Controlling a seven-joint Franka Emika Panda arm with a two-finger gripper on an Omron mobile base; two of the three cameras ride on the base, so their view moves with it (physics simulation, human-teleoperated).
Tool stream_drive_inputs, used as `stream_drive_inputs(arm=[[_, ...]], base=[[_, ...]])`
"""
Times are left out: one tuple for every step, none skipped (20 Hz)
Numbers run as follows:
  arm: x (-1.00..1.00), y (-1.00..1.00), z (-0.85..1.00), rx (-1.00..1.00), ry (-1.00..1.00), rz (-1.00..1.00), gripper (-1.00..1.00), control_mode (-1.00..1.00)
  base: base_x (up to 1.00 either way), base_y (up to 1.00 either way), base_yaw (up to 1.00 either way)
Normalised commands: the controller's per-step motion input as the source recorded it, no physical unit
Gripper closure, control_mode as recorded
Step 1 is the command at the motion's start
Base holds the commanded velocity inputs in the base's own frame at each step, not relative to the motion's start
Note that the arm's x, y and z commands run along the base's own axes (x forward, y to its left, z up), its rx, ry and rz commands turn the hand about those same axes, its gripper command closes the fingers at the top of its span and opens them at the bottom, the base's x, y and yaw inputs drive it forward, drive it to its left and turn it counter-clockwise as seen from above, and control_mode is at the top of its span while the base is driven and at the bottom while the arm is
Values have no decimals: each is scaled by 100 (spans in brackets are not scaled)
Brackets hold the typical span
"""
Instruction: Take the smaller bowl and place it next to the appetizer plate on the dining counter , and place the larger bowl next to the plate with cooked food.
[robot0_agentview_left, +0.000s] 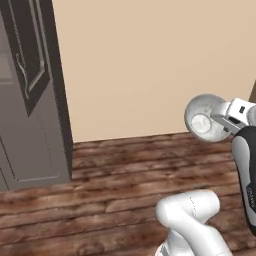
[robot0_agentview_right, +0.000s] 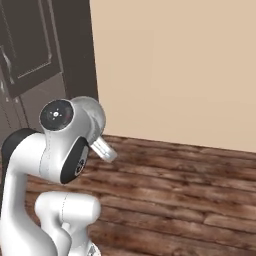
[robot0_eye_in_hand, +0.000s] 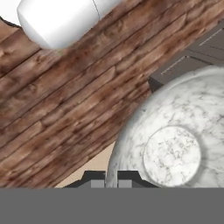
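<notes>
- In the hand view the tool (robot0_eye_in_hand: 111, 177) sits at the bottom edge, its two dark tips drawn close together and pinching the rim of the smaller bowl (robot0_eye_in_hand: 175, 148).
- That bowl is pale grey-white with fine dark speckling; its rounded wall and flat circular middle take up the lower right of the hand view.
- In the left base view the same bowl (robot0_agentview_left: 204, 119) hangs in the air at the right side, tipped on edge so its round face turns toward the camera, held well above the floor.
- The tool (robot0_agentview_left: 226, 120) meets the bowl at its right rim there; the white hand and a dark-banded link of the arm run off the right edge behind it.
- In the right base view the arm's big round joint stands in front, and the bowl (robot0_agentview_right: 95, 112) peeks out as a pale curve just behind it.
- Below the bowl lies a wooden plank floor (robot0_agentview_left: 110, 190), brown and streaked, with nothing resting on it near the arm.
- Farther off on the left stands a tall dark grey cabinet (robot0_agentview_left: 30, 100) with a panelled door and a slim curved handle.
- Behind everything runs a plain beige wall (robot0_agentview_left: 150, 65), meeting the floor along a straight line.
</notes>
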Motion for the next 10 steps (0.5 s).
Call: stream_drive_inputs(arm=[[0, 0, 0, 0, 0, 0, 100, 100], [0, 0, 0, 0, 0, 0, 100, 100], [0, 0, 0, 0, 0, 0, 100, 100], [0, 0, 0, 0, 0, 0, 100, 100], [0, 0, 0, 0, 0, 0, 100, 100], [0, 0, 0, 0, 0, 0, 100, 100], [0, 0, 0, 0, 0, 0, 100, 100], [0, 0, 0, 0, 0, 0, 100, 100], [0, 0, 0, 0, 0, 0, 100, 100], [0, 0, 0, 0, 0, 0, 100, 100]], base=[[100, -74, 0], [100, -73, 0], [100, -71, 0], [84, -73, 0], [45, -80, 3], [19, -86, 4], [0, -95, 5], [-12, -100, 4], [-28, -100, 3], [-36, -100, 3]])
